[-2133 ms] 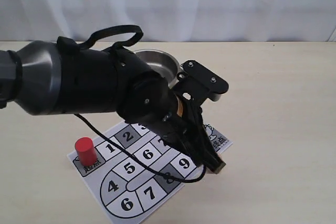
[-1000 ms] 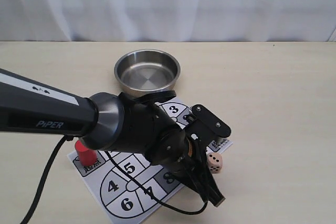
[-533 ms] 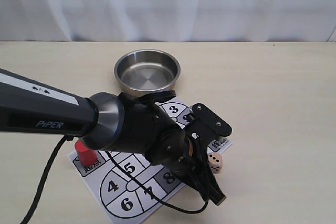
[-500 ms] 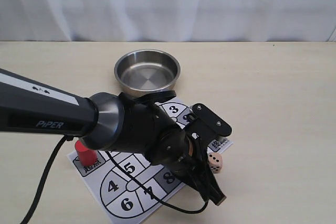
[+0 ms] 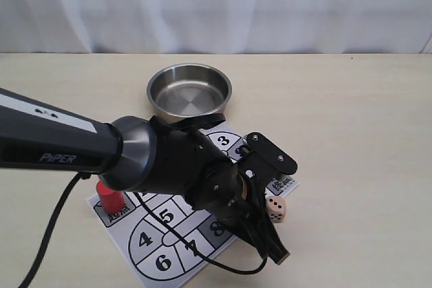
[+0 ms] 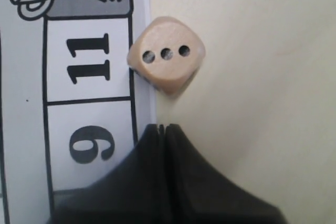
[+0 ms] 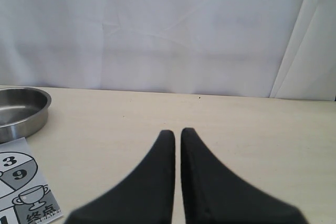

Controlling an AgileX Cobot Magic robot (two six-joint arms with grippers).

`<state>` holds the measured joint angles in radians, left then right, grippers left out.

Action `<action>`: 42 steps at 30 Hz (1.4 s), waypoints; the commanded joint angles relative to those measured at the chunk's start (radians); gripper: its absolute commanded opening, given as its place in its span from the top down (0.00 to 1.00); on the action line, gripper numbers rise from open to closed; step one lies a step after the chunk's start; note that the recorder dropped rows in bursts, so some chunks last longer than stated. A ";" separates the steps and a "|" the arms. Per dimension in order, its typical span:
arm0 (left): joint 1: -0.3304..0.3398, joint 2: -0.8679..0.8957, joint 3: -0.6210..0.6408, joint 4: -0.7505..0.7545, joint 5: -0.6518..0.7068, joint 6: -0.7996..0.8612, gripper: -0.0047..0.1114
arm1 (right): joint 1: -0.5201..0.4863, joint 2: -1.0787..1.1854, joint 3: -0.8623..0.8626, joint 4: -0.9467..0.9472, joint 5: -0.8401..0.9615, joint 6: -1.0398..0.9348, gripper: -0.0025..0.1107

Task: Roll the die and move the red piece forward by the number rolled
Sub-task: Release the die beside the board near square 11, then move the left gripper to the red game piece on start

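The die [image 5: 275, 209] lies on the table against the right edge of the numbered board [image 5: 162, 242], beside square 11. In the left wrist view the die [image 6: 166, 53] shows three pips on its top face. My left gripper [image 5: 280, 255] is shut and empty, its tips [image 6: 165, 128] a short way from the die and not touching it. The red piece [image 5: 108, 197] stands upright on the start square at the board's left corner, partly hidden behind the left arm. My right gripper [image 7: 177, 132] is shut and empty, low over bare table; the exterior view does not show it.
A steel bowl [image 5: 189, 92] sits empty behind the board, also seen as the bowl [image 7: 21, 108] from the right wrist. The left arm [image 5: 155, 163] and its cable cover much of the board's middle. A white curtain hangs behind the table.
Over two seconds the left arm swung down and toward the front, and the die came to rest on the table beside the board. In the last second almost nothing moved.
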<state>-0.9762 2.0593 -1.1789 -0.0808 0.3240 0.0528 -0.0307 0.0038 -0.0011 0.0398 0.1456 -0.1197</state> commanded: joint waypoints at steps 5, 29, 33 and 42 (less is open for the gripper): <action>0.000 -0.160 0.002 0.041 0.145 -0.006 0.96 | -0.002 -0.004 0.001 -0.002 -0.006 0.001 0.94; 0.546 -0.561 0.258 0.039 0.358 -0.053 0.88 | -0.002 -0.004 0.001 -0.002 -0.006 0.001 0.94; 0.556 -0.561 0.258 0.041 0.358 -0.053 0.68 | -0.002 -0.004 0.001 -0.002 -0.006 0.001 0.94; 0.556 -0.554 0.282 0.035 0.339 -0.053 0.42 | -0.002 -0.004 0.001 -0.002 -0.006 0.001 0.94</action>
<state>-0.4211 1.5057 -0.9177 -0.0319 0.6820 0.0084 -0.0307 0.0038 -0.0011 0.0398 0.1456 -0.1197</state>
